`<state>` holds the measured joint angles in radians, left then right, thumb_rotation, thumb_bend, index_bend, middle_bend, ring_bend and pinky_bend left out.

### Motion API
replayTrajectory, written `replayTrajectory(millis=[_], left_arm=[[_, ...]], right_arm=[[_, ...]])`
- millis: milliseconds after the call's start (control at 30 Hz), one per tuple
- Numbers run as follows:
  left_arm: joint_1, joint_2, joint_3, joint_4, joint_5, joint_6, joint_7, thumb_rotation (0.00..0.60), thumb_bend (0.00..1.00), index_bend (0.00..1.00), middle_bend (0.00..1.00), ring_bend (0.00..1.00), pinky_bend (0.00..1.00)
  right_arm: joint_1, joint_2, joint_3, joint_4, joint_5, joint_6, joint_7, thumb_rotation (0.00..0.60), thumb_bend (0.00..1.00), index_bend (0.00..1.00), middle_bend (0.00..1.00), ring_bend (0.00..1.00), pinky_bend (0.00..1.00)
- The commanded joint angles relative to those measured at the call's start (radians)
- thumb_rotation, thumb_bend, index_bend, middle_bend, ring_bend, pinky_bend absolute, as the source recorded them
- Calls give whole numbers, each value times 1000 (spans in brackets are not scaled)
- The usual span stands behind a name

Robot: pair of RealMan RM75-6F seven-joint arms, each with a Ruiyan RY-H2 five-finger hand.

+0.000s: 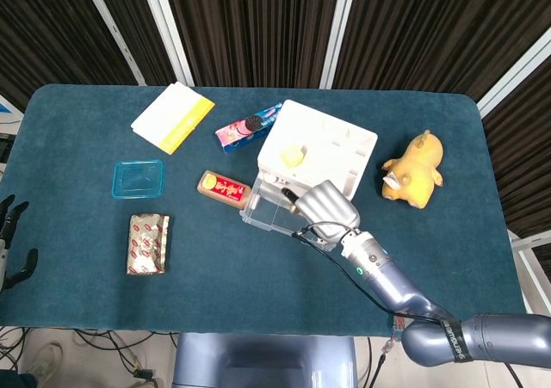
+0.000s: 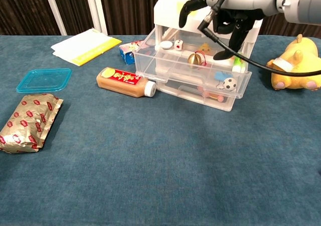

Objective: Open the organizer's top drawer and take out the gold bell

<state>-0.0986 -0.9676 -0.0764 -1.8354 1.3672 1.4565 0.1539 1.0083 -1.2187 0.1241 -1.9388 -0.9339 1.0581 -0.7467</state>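
The gold bell [image 2: 196,58] lay in the pulled-out top drawer [image 2: 200,68] of the white organizer [image 1: 317,151], upper centre-right of the chest view. The right hand [image 2: 228,13] hovered just above the drawer with fingers [image 2: 234,38] spread, grasping nothing. Left of the organizer lay a bottle [image 2: 125,81]; at the far right sat a yellow plush toy [image 2: 296,65]. The left hand [image 1: 10,237] rested released at the head view's lower left edge.

one white organizer [image 1: 320,151] with two clear drawers, one gold bell [image 2: 194,58], one brown bottle [image 2: 125,81], one foil packet [image 2: 27,123], one blue lid [image 2: 44,79], one yellow plush [image 2: 295,65], one cookie pack [image 1: 248,127].
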Motion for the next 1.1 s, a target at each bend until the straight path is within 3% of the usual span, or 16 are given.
replayTrajectory(millis=[33,1100], left_arm=[[0,0,0,0,0,0,-1,600,423,72,0,0,0],[-1,4,-1,3,-4,-4,-8,600,423,72,0,0,0]], right_arm=[[18,-8,-10,5,4,-4,-51,600,290,225,973,1000,1000],[82,-109,-17,67,97,2,-224,600,290,225,987,1000,1000]])
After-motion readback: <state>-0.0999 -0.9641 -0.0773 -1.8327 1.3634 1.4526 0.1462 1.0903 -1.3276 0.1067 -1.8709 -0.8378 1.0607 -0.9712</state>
